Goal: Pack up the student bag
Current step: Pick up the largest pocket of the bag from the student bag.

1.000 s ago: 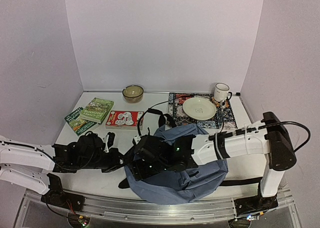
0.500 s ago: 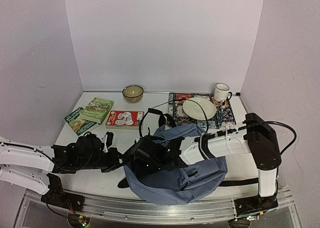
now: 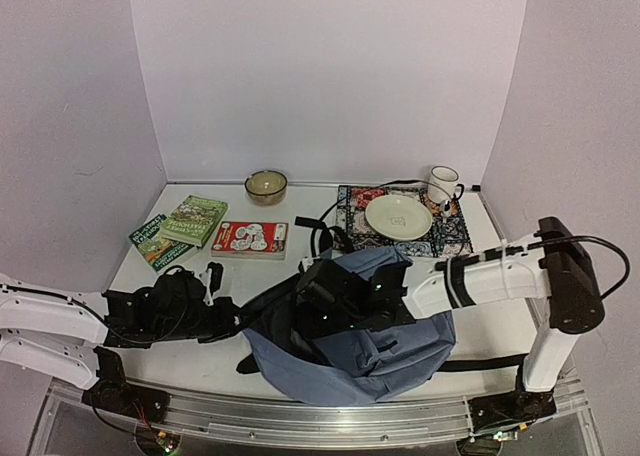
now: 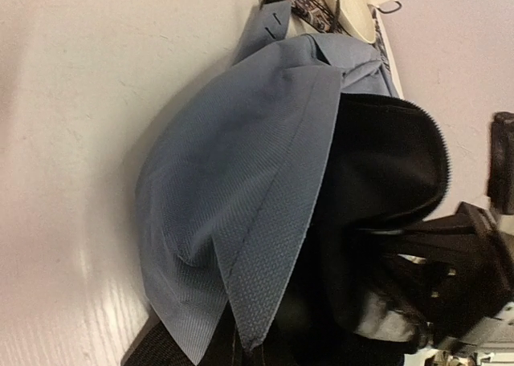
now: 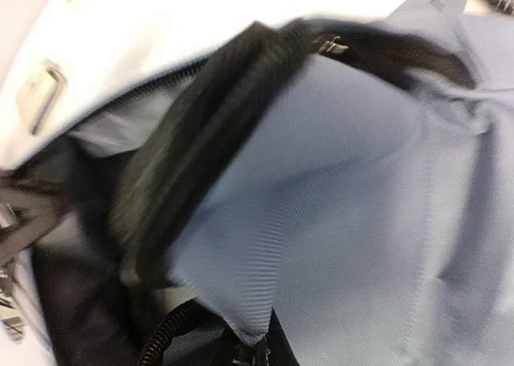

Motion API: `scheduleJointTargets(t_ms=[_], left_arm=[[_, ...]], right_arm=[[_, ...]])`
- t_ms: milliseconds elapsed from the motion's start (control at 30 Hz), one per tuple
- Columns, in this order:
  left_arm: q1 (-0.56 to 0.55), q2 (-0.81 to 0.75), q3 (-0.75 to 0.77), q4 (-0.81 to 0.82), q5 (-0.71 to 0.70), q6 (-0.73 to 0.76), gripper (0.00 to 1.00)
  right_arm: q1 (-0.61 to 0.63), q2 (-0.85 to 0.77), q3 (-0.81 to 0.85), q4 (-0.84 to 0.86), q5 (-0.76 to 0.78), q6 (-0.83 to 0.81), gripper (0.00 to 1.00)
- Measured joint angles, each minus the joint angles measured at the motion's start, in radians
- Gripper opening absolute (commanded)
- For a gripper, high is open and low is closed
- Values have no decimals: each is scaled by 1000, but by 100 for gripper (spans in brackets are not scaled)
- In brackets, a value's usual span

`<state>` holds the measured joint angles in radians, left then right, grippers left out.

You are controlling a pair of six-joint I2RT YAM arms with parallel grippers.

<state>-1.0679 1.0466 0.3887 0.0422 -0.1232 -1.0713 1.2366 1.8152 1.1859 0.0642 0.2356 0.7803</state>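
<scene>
Top view: the bag (image 3: 395,351) lies at the bottom middle. The left gripper (image 3: 233,321) pinches the bag's left edge. The right gripper (image 3: 320,296) is closed tight on the bag's top.

Left wrist view: blue cloth fills the middle, with the dark inside at right.

Right wrist view: blurry blue cloth fills the right, and a black strap (image 5: 201,125) crosses the middle.

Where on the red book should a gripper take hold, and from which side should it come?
Probably its near long edge, coming low from the front. The red book lies flat on the table, so from above nothing offers a pinch. Its near edge faces bare table, whereas the green books lie close on its left and the bag is near its right corner.
</scene>
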Motion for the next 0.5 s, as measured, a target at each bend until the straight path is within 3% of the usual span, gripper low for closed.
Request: scheduleJointTargets(t_ms=[300, 500], left_arm=[[17, 53, 61, -59, -126, 182, 0], [144, 139, 105, -14, -100, 311, 0]], right_arm=[[-55, -207, -108, -13, 11, -21, 0], [-133, -271, -200, -13, 9, -27, 0]])
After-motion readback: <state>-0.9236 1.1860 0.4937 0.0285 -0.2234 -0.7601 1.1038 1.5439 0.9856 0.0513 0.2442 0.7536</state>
